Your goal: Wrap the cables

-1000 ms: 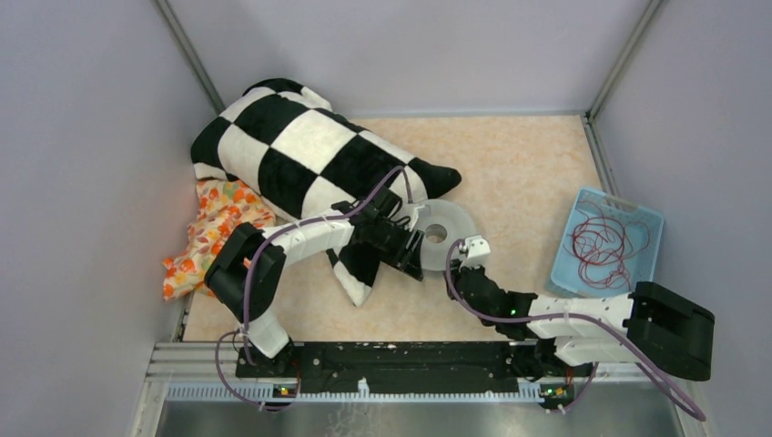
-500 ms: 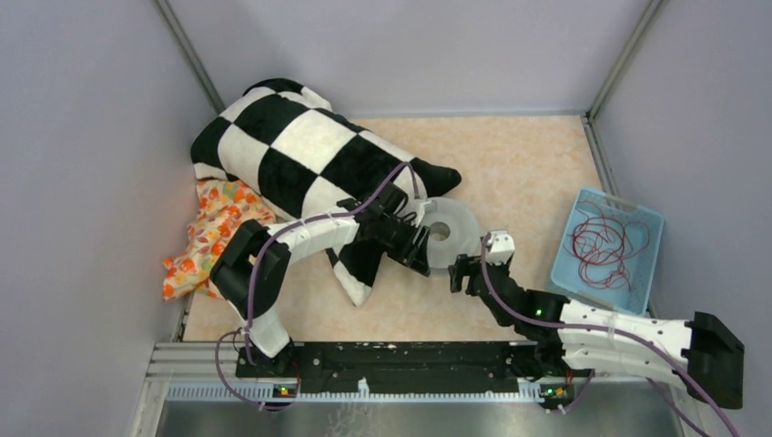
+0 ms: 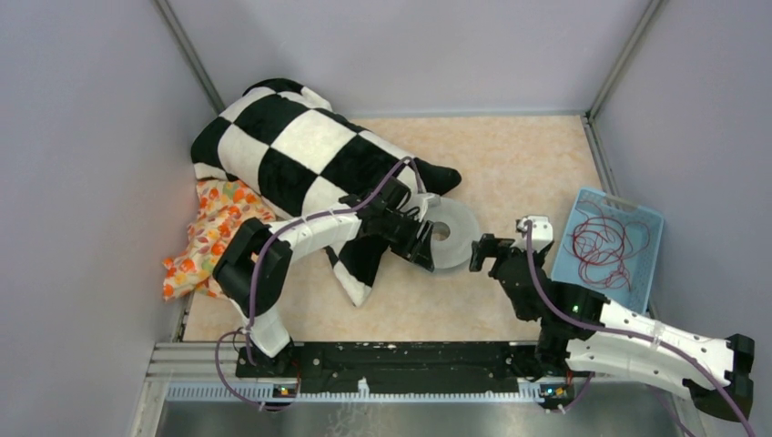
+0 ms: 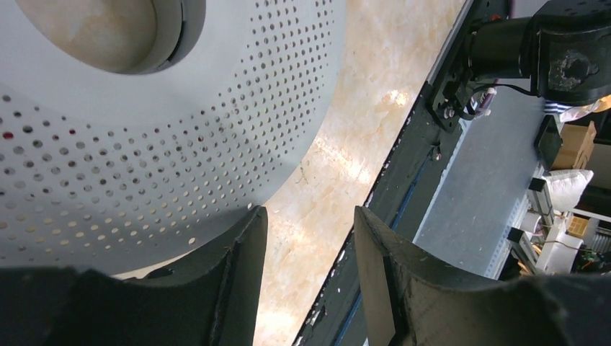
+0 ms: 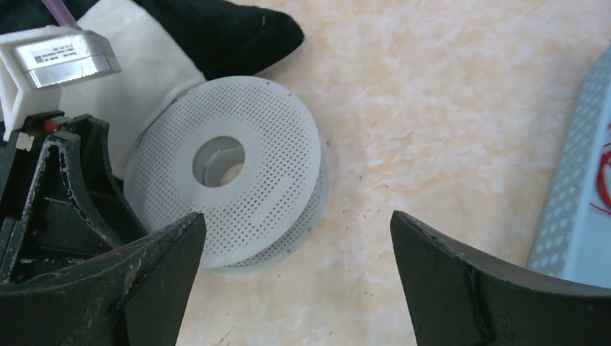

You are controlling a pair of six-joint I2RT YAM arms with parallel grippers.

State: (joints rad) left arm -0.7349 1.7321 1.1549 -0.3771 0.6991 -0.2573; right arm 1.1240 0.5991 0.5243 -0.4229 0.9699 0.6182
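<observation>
There are two arms, each with one claw, and one white perforated spool (image 3: 458,242) with two round flanges, lying near the middle of the bench (image 3: 528,164). One blue basket (image 3: 566,241) sits at the right edge, and the cables (image 3: 603,244) lie inside it as a dark-red tangle whose strands are too fine and too snarled to count. One black-and-white checkered pillow (image 3: 300,150) lies far left, with one orange flowered cloth (image 3: 214,228) beside it.

The left claw (image 4: 308,216) has its fingers somewhat apart, with bare bench in the gap. The spool's rim runs behind one finger, and whether they touch is unclear. The right claw (image 5: 295,216) is spread wide with nothing in it, just right of the spool.

The left arm covers part of the pillow. The pillow hides part of the cloth. The right wrist view cuts the basket off.
</observation>
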